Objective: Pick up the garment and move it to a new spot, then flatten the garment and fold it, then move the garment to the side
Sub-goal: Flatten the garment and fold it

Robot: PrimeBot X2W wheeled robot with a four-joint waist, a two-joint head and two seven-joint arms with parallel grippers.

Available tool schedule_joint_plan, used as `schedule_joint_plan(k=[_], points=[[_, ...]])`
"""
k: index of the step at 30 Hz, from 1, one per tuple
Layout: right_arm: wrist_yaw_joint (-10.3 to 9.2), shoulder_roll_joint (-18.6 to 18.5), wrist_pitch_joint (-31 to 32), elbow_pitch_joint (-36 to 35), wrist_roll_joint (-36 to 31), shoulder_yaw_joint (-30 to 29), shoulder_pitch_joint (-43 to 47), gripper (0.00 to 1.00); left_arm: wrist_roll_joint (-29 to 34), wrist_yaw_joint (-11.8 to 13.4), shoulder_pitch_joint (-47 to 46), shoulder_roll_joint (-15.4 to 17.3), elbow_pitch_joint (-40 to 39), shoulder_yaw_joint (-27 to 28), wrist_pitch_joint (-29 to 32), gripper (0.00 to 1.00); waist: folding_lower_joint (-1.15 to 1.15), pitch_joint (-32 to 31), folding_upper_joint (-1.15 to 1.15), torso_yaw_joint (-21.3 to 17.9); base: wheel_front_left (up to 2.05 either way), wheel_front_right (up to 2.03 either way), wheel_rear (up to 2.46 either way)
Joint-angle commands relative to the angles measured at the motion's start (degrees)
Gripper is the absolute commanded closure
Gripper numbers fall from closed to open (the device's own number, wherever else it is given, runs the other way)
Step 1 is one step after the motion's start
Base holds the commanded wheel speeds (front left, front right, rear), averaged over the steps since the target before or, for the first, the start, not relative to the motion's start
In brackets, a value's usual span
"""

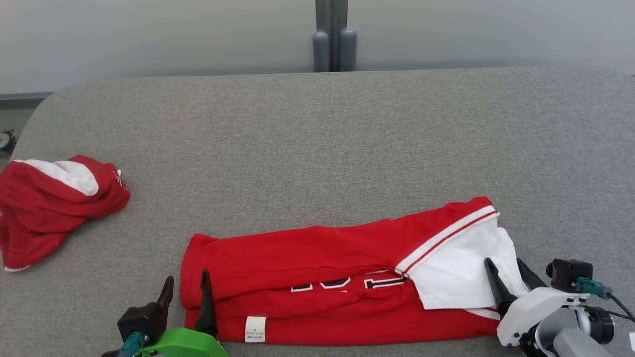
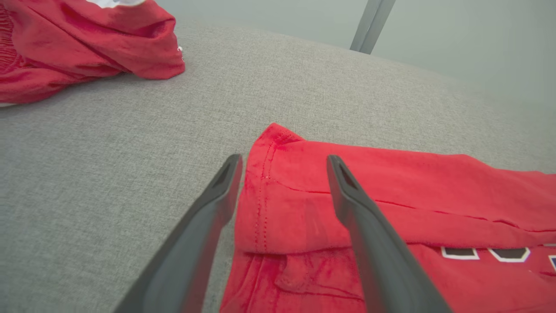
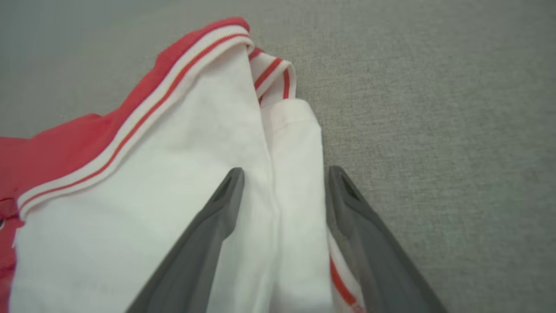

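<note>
The soft, limp garment [image 1: 322,258] is shown folded lengthwise. Its ends are straddled by the left gripper [image 1: 187,275] and right gripper [image 1: 503,261], jaws spread; all layers are best pinched together.

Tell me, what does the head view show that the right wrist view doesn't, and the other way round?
Head view: the whole folded shirt with its lettering and label, a crumpled red garment at the left, and the left gripper, open astride the shirt's left edge. Right wrist view: up close, a second striped cuff tucked behind the white sleeve. Both: the white sleeve, the open right gripper over it, and the grey table.
</note>
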Motion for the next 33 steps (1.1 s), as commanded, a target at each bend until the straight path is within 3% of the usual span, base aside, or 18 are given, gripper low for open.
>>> schedule_joint_plan(k=[1,6,13,16,17,25,33], points=[[-0.07,0.10,0.16,1.75,1.51,1.35,-1.17,0.00,0.51,0.14,-0.96,0.29,-0.30,-0.21,0.00,0.00,0.00,1.13,0.00,1.48,0.00,0.00,0.00],[-0.06,0.16,3.07,7.59,7.98,8.06,-1.79,0.00,0.56,0.55,-1.05,0.28,-0.87,-0.28,0.00,0.00,0.00,1.82,0.00,2.43,0.00,0.00,0.00],[0.32,1.07,6.73,5.73,15.88,18.26,-1.33,0.00,0.82,0.62,-0.84,0.28,-0.93,0.31,0.00,0.00,0.00,2.10,0.00,2.02,0.00,0.00,0.00],[0.32,0.00,6.10,4.83,18.21,21.58,-2.02,0.83,0.86,0.29,-1.43,0.28,-1.06,-0.07,0.00,0.00,0.00,2.17,0.00,2.00,0.00,0.00,0.00],[0.32,-0.37,5.48,4.69,18.82,22.45,-2.52,1.00,0.79,0.32,-1.53,0.29,-1.10,-0.16,0.00,0.00,0.00,2.17,0.00,2.00,0.00,0.00,0.00],[-0.39,-5.74,0.74,9.54,19.93,21.14,-7.67,1.00,0.31,0.29,-1.52,0.29,-1.29,-0.40,0.00,0.00,0.00,2.19,0.00,1.90,0.00,0.00,0.00],[-0.09,-9.70,-0.16,13.82,17.04,9.96,-10.03,1.00,0.22,-0.22,-0.39,0.28,-0.84,0.12,0.00,0.00,0.00,1.41,0.00,1.14,0.00,0.00,0.00]])
